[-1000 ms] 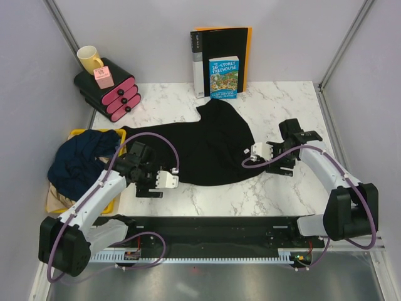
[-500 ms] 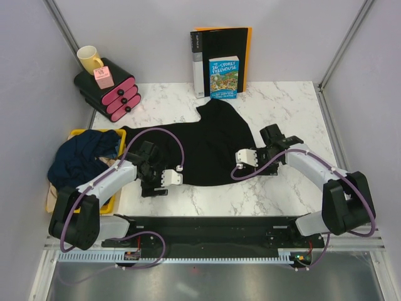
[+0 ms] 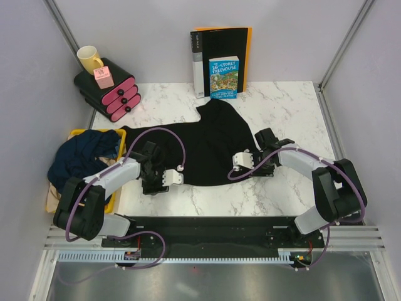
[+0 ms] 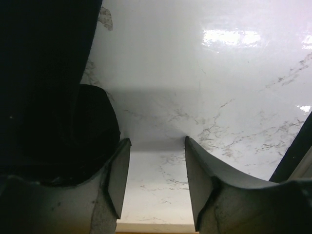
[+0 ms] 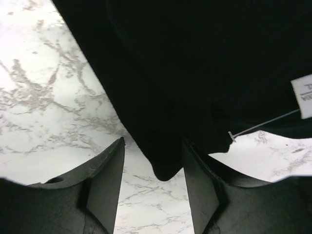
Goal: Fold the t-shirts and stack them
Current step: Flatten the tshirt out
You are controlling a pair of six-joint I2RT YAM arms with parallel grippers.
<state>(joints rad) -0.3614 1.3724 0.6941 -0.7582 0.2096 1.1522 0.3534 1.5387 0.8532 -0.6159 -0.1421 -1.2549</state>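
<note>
A black t-shirt [image 3: 200, 147] lies spread on the marble table, one part reaching toward the back. My left gripper [image 3: 169, 179] sits low at its near left hem. In the left wrist view that gripper [image 4: 157, 141] is open over bare marble, with the black cloth [image 4: 53, 112] just outside its left finger. My right gripper [image 3: 241, 160] is at the shirt's near right edge. It [image 5: 153, 141] is open too, and a corner of the black shirt [image 5: 165, 165] hangs between its fingertips. A navy t-shirt [image 3: 81, 160] lies bunched in the bin over a tan one [image 3: 55, 195].
The yellow bin [image 3: 78, 133] stands at the left edge. A black binder with an orange back [image 3: 220, 50] and a book [image 3: 223, 77] lean on the back wall. A black-and-pink drawer unit [image 3: 109, 88] carries a yellow mug [image 3: 89, 58]. A white tag [image 5: 303, 95] hangs off the shirt.
Both grippers have moved down onto the near edge of the black shirt, and both sets of jaws have narrowed. The shirt itself has hardly shifted.
</note>
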